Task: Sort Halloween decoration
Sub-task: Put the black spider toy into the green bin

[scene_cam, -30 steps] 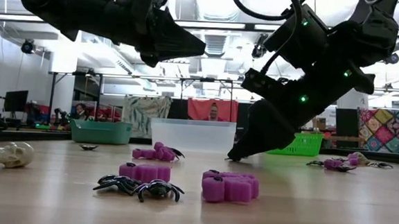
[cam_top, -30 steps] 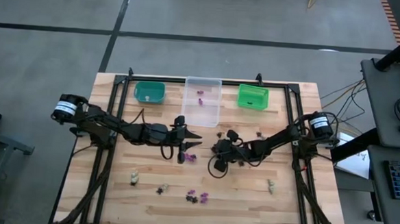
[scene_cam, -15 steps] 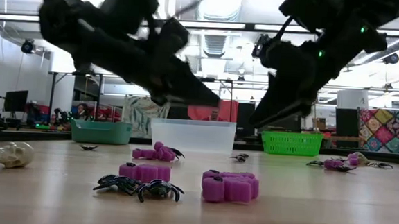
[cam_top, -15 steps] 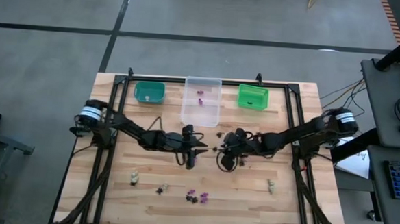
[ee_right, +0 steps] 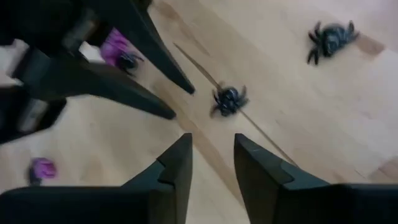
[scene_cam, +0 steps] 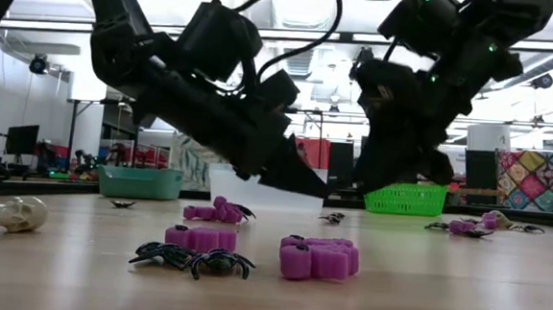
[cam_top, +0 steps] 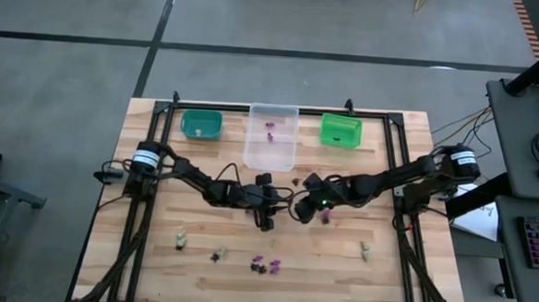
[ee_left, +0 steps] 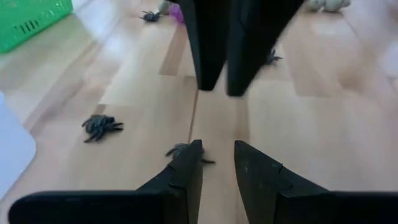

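Your pale slatted wooden table [cam_top: 153,256] carries three plastic bins along its far edge, the teal bin [cam_top: 202,124], the clear tub [cam_top: 272,137] and the green basket [cam_top: 341,131]; both dark arms reach in to mid-table, the left gripper [cam_top: 267,220] and the right gripper [cam_top: 303,208] nearly nose to nose; between their tips lies one tiny black plastic spider [ee_right: 229,99], with a second spider [ee_right: 331,37] well apart from it; in the left wrist view the same spider [ee_left: 180,150] sits just beside that gripper's own finger, partly hidden, so the left arm looks the nearer, and the right gripper must travel forward to reach it; the spider is roundish, showing no clear long axis; both pairs of fingers stand parted and empty; purple trinkets [scene_cam: 318,259], a black spider pair [scene_cam: 193,260] and a pale beige skull [scene_cam: 16,213] wait unsorted at the near edge.
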`<state>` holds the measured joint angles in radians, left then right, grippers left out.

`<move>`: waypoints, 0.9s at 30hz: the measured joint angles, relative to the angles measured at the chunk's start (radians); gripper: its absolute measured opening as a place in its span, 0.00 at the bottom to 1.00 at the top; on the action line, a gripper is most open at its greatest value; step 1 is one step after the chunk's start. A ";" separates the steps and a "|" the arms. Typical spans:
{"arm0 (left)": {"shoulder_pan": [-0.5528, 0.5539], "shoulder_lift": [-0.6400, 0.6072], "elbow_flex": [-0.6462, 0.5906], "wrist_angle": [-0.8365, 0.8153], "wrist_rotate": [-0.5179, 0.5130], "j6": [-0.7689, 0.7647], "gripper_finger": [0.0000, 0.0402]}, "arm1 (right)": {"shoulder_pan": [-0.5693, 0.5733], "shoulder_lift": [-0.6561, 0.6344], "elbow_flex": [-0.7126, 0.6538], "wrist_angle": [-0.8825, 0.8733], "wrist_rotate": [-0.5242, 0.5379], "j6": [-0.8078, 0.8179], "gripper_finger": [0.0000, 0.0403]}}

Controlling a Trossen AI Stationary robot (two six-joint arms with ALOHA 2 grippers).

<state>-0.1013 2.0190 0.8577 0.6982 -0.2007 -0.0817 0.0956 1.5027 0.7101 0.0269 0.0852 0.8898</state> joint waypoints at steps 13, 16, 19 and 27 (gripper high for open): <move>0.027 0.029 -0.002 0.011 -0.002 0.047 0.19 | 0.005 0.086 0.000 0.062 0.058 -0.508 0.39; 0.028 0.046 0.000 0.018 -0.002 0.055 0.19 | 0.009 0.085 0.000 0.060 0.084 -0.621 0.37; 0.031 0.060 0.009 0.017 -0.003 0.065 0.19 | 0.009 0.088 0.000 0.063 0.102 -0.669 0.36; 0.045 0.069 0.011 0.005 -0.002 0.065 0.19 | 0.009 0.158 0.000 0.115 0.106 -0.682 0.39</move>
<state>-0.0566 2.0884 0.8684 0.7028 -0.2028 -0.0166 0.1043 1.6604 0.7097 0.1421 0.1913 0.2077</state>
